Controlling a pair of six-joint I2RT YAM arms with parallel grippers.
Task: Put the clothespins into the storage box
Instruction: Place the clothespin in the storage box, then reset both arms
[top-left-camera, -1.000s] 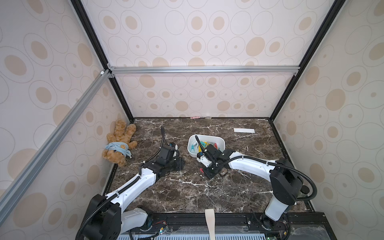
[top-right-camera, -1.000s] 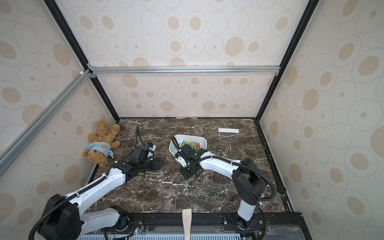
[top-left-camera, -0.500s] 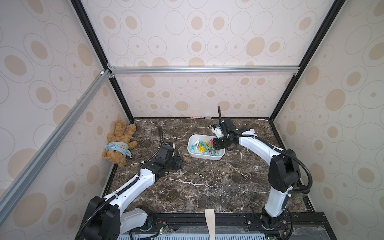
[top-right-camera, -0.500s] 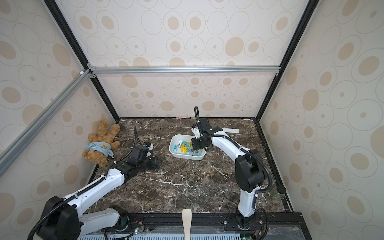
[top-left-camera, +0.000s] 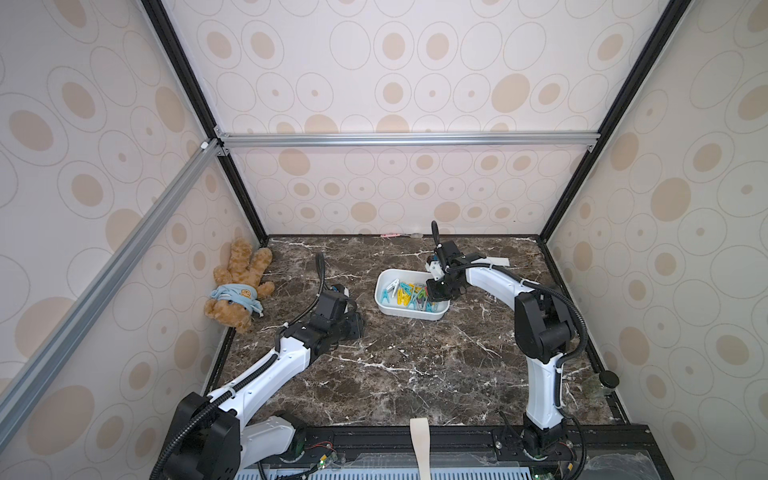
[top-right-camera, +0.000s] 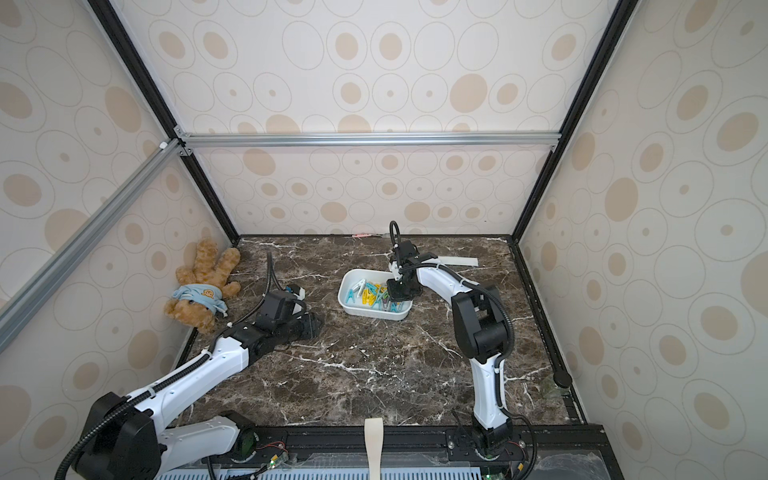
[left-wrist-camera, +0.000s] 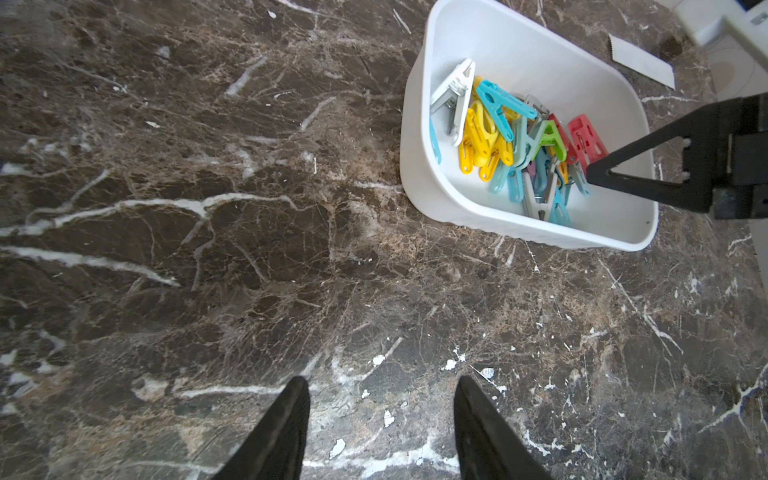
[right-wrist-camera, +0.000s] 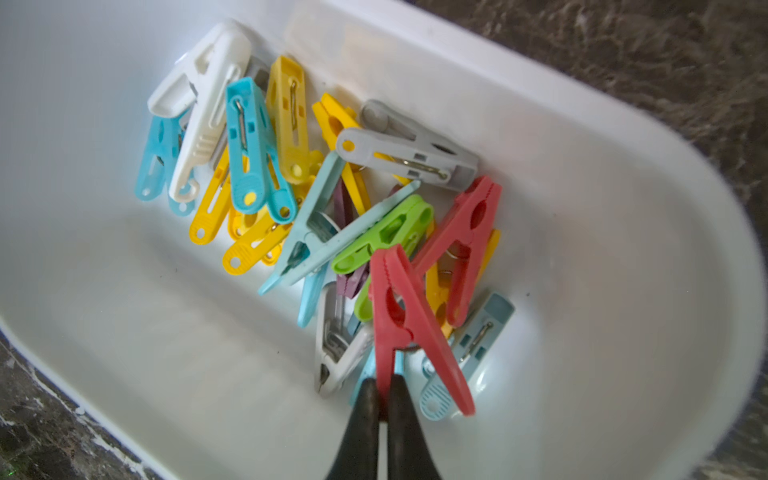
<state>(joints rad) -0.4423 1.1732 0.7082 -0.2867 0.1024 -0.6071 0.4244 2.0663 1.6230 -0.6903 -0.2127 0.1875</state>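
A red clothespin (right-wrist-camera: 399, 316) is pinched by one leg in the right gripper (right-wrist-camera: 384, 386), low over the other clothespins (right-wrist-camera: 291, 187) heaped inside the storage box (right-wrist-camera: 623, 291). It should be let go gently there, so nothing is flicked out. The left gripper (left-wrist-camera: 380, 415) is spread empty above the table (left-wrist-camera: 208, 249).

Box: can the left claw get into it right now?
Likely yes: only bare marble lies between the open left claw and the box. The right claw, gripping a red clothespin, crowds one end.
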